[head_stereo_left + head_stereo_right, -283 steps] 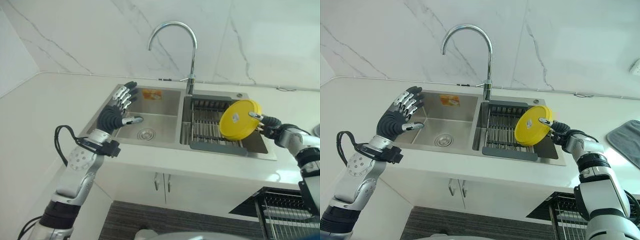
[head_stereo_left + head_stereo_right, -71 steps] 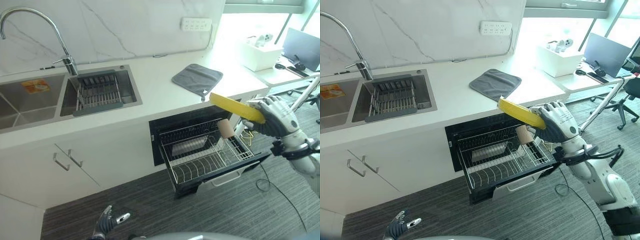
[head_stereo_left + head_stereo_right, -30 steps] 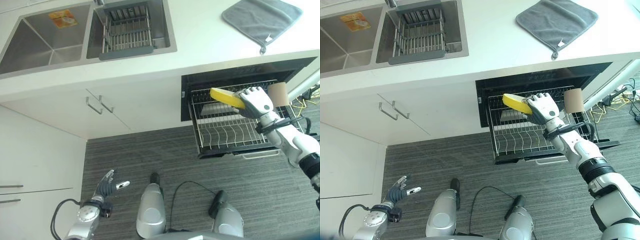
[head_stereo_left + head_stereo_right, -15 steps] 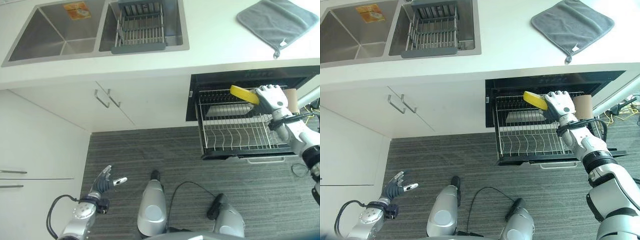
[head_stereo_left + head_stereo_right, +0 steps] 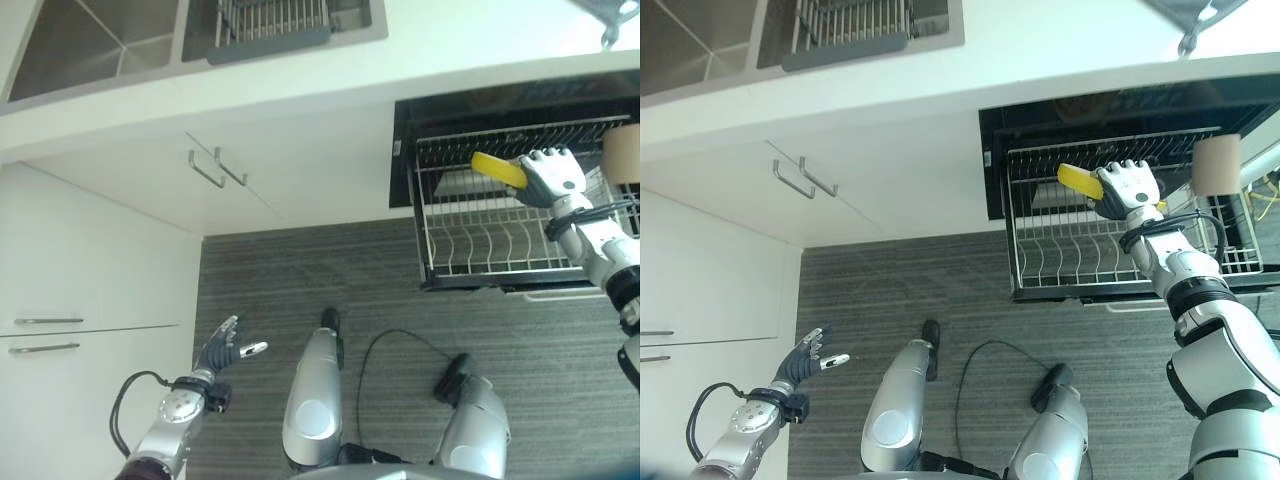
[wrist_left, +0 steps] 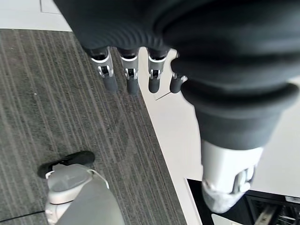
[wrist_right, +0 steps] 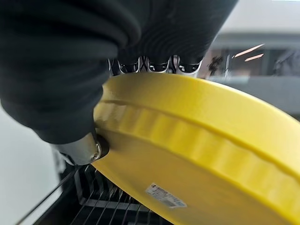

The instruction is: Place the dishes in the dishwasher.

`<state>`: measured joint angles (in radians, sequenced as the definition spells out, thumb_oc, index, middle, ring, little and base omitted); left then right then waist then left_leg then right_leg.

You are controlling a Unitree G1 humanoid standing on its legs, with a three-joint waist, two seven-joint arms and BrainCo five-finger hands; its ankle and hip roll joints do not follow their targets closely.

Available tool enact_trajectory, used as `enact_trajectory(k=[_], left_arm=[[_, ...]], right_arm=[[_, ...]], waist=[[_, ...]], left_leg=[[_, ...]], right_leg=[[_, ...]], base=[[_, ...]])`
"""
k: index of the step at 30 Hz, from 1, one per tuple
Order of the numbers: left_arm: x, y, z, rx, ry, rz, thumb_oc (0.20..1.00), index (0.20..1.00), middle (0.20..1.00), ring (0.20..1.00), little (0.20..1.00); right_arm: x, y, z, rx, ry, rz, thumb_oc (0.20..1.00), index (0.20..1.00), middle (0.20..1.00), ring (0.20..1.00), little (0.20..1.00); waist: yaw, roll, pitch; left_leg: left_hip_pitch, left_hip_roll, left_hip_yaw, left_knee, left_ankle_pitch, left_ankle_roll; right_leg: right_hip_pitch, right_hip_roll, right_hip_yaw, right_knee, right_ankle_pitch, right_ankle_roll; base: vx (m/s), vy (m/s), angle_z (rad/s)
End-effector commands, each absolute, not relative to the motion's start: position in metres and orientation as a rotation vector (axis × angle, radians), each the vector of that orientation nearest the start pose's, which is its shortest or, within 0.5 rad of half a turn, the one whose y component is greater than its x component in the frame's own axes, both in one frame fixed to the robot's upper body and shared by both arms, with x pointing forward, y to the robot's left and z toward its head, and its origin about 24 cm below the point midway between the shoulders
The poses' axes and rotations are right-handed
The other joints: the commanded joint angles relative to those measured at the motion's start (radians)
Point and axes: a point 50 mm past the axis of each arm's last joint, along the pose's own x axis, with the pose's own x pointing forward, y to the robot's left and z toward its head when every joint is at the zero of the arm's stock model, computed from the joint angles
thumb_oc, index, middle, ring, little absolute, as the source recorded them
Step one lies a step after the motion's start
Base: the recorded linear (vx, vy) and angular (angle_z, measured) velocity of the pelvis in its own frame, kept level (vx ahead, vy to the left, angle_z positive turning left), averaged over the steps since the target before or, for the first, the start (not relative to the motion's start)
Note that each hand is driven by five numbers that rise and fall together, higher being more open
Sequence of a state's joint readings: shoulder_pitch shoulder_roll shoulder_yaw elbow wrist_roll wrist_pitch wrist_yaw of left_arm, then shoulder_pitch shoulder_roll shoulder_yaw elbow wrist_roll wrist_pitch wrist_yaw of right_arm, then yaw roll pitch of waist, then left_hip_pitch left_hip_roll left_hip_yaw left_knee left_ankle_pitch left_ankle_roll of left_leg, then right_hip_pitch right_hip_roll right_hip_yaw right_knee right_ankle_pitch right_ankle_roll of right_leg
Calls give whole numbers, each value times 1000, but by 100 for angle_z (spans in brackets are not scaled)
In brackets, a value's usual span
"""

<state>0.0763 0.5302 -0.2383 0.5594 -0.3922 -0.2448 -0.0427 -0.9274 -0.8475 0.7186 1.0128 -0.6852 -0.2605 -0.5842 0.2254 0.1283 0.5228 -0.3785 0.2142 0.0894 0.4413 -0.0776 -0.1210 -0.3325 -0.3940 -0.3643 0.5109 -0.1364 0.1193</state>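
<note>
A yellow plate (image 5: 497, 168) is pinched in my right hand (image 5: 553, 176), held edge-on over the pulled-out dishwasher rack (image 5: 490, 240). In the right wrist view the plate (image 7: 206, 154) has the thumb under its rim and the fingers (image 7: 154, 65) over its upper side, with rack wires below. A tan cup (image 5: 1216, 165) stands at the rack's right end. My left hand (image 5: 222, 350) hangs low over the floor with straight fingers (image 6: 129, 77), holding nothing.
The dishwasher opening (image 5: 1100, 110) sits under the white counter (image 5: 970, 75). A sink with a grey drying rack (image 5: 270, 25) is up on the counter, and cabinet handles (image 5: 215, 167) show to the left. Grey striped carpet (image 5: 400, 320) covers the floor.
The camera has tilted further down, so the counter slid up the picture. My right hand has closed on the plate and brought it over the rack's back part. The left hand has moved from over the sink to low over the floor.
</note>
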Motion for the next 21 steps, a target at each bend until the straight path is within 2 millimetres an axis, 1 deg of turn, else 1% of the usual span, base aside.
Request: enact_trajectory(k=[1,7,8,12,17,21], left_arm=[[191,273,-43,201,388,-3,1000,1000,1000,1000,1000],[199,273,-34,195,350,-4,1000,1000,1000,1000,1000],[199,274,-31,194,343,-5,1000,1000,1000,1000,1000],[199,273,-27,194,324,-14,1000,1000,1000,1000,1000],[202,276,-20,187,293,-5,1000,1000,1000,1000,1000],[204,276,-16,180,272,-12,1000,1000,1000,1000,1000]], right_arm=[[376,-283,210,-1732,-503,-336,200,200,200,200,200],[377,-289,230,-1839,-510,-377,200,200,200,200,200],[377,-293,238,-1862,-493,-408,200,200,200,200,200],[374,-305,254,-1906,-453,-467,200,200,200,200,200],[372,-313,264,-1950,-403,-496,200,200,200,200,200],[372,-315,265,-1945,-388,-497,200,200,200,200,200]], waist=[[16,-23,-64],[22,-16,-48],[24,-17,-45],[29,-12,-36],[33,-7,-25],[36,-2,-19]], left_leg=[[27,32,-49,-18,5,-8],[-8,27,-54,-22,13,-5],[-17,24,-55,-23,14,-4],[-44,18,-58,-25,18,0],[-75,8,-59,-24,22,7],[-93,2,-58,-25,23,12]], right_leg=[[15,-19,30,28,-9,35],[-33,-30,40,42,-7,41],[-43,-32,41,46,-7,41],[-76,-37,44,55,-8,39],[-120,-46,55,73,-6,39],[-141,-52,58,79,-7,39]], base=[[-68,25,-1],[-63,-4,-1],[-75,-31,0],[-65,-12,0],[-43,7,0],[-29,4,2]])
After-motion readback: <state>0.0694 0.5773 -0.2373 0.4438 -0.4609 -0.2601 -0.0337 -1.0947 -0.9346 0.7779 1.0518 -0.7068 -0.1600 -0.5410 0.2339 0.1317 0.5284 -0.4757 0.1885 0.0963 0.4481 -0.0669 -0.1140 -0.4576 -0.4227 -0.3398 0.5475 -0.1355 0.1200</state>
